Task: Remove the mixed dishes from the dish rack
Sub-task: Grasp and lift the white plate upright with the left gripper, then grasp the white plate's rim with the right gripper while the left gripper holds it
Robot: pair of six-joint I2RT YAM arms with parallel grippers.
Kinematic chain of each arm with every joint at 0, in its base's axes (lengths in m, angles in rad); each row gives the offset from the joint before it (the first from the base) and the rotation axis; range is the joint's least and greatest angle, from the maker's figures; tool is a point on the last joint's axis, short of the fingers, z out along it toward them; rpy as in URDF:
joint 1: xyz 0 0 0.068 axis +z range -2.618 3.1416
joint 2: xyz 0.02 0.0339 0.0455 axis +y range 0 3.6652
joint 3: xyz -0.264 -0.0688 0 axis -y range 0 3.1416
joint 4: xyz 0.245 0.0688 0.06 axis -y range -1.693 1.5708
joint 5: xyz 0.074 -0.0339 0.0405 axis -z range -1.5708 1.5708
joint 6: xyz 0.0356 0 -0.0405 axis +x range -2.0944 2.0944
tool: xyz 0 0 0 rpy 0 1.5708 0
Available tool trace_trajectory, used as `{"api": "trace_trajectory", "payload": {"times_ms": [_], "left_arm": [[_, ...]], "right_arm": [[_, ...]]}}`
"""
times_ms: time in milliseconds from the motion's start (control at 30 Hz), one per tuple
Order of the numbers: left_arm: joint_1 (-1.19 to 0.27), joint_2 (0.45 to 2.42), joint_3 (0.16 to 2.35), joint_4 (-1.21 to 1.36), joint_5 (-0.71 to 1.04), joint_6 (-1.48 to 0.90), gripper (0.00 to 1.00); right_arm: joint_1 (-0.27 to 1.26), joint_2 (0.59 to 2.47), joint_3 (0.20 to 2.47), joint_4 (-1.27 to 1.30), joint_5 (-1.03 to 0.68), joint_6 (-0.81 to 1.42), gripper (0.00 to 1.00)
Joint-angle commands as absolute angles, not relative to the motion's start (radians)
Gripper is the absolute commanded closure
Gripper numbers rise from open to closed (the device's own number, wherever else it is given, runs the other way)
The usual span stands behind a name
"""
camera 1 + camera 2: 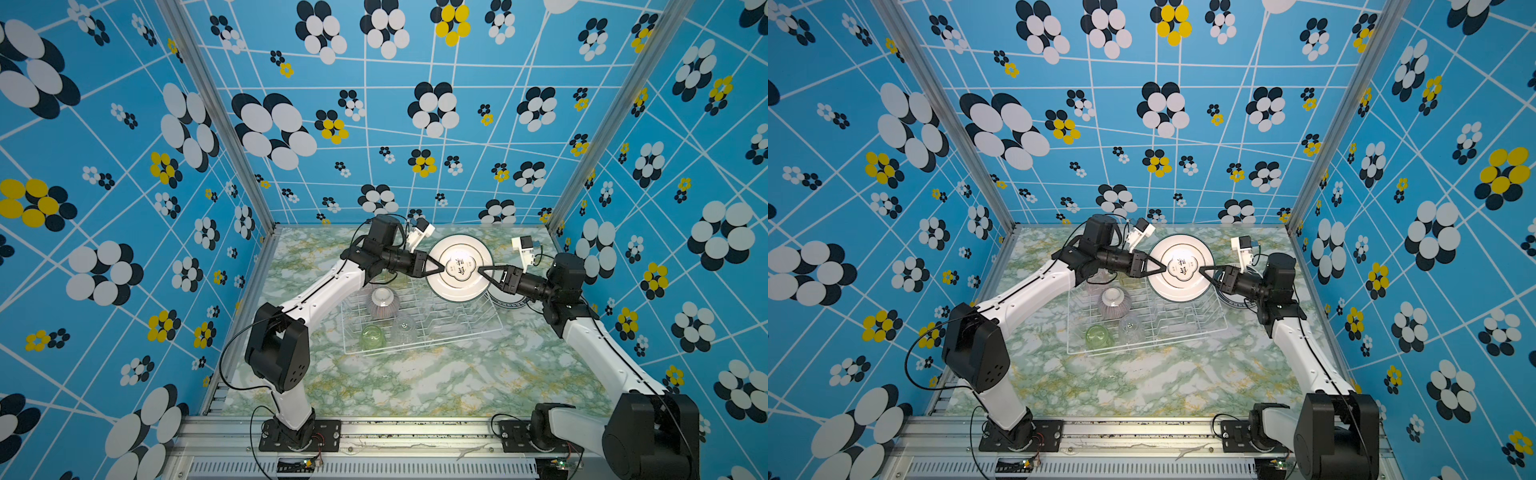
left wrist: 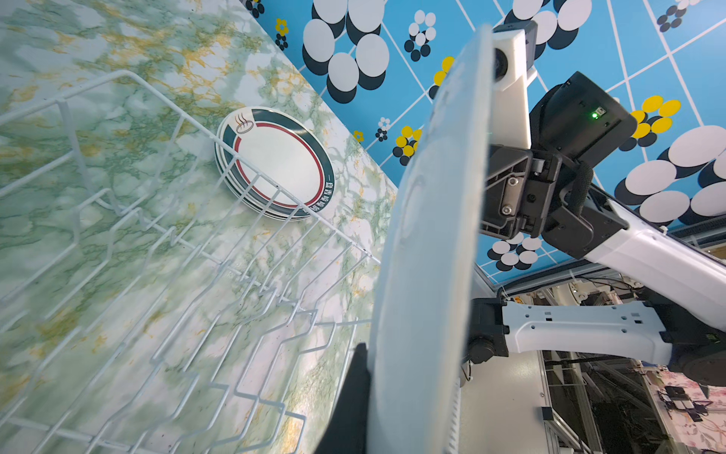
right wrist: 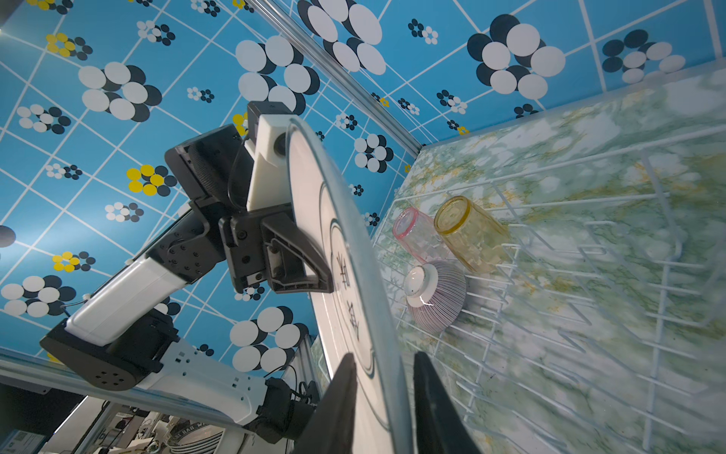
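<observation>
Left gripper [image 1: 441, 269] [image 1: 1163, 269]: jaws are pressed together on the left edge of the raised plate [image 1: 459, 251] [image 1: 1179, 253]. In the left wrist view the plate [image 2: 424, 255] is seen edge-on, with one dark finger [image 2: 349, 401] laid flat against its face. The second finger is hidden behind the plate.

Right gripper [image 1: 481, 271] [image 1: 1202, 271]: jaws are set on the plate's right edge. In the right wrist view the plate rim [image 3: 310, 188] is straddled by both fingers [image 3: 338, 405], and a thin gap seems to be left on one side. Whether the rim is actually pinched cannot be told.

The raised plate is found at frame centre in both top views, between the two grippers, over the upper right corner of the dish rack [image 1: 424, 342] [image 1: 1150, 343]. Its broad face, with a dark printed mark, is turned toward the top camera. A green rim is seen along its lower edge.

The rack is placed on the marble table [image 1: 415, 382], and its divider wires [image 2: 176, 243] [image 3: 589, 275] are seen empty in the left wrist view.

- Left half of the rack: striped bowl [image 1: 382, 303] [image 1: 1113, 302] [image 3: 434, 295], upside down.
- Below the bowl in the top views: green tumbler [image 1: 372, 336] [image 1: 1098, 336] and clear tumbler [image 1: 404, 328] [image 1: 1130, 328], side by side.
- Just beside the bowl, seen from the right wrist: pink tumbler [image 3: 416, 236] and yellow tumbler [image 3: 469, 234].

A plate stack [image 1: 509, 301] [image 2: 275, 165] is set on the table just outside the rack's right side, partly covered by the right arm in the top views.
</observation>
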State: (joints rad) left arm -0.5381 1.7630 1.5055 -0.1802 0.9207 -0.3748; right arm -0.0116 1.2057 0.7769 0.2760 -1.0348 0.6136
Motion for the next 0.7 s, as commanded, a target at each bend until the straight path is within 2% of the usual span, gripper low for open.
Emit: {"api": "trace_trajectory", "payload": {"times_ms": [0,133,200,367,433,533,667], "left_arm": [[-0.547,1.784,1.540,-0.109,0.978,-0.406,1.00],[-0.554,1.793,1.556,-0.138,0.958,-0.389,0.99],[-0.558,1.793,1.573,-0.190,0.930,-0.355,0.92],[-0.560,1.781,1.578,-0.263,0.873,-0.305,0.67],[-0.560,1.778,1.581,-0.293,0.853,-0.284,0.52],[-0.558,1.774,1.584,-0.327,0.830,-0.259,0.39],[-0.554,1.740,1.572,-0.379,0.747,-0.208,0.38]], "right_arm": [[-0.006,1.210,0.768,0.319,-1.062,0.625,0.78],[-0.006,1.207,0.767,0.318,-1.053,0.628,0.92],[-0.006,1.204,0.766,0.317,-1.041,0.627,1.00],[-0.006,1.200,0.770,0.323,-1.015,0.634,1.00],[-0.005,1.199,0.773,0.329,-1.009,0.642,1.00],[-0.006,1.195,0.775,0.329,-0.989,0.647,1.00],[-0.012,1.191,0.789,0.287,-0.943,0.636,1.00]]}}
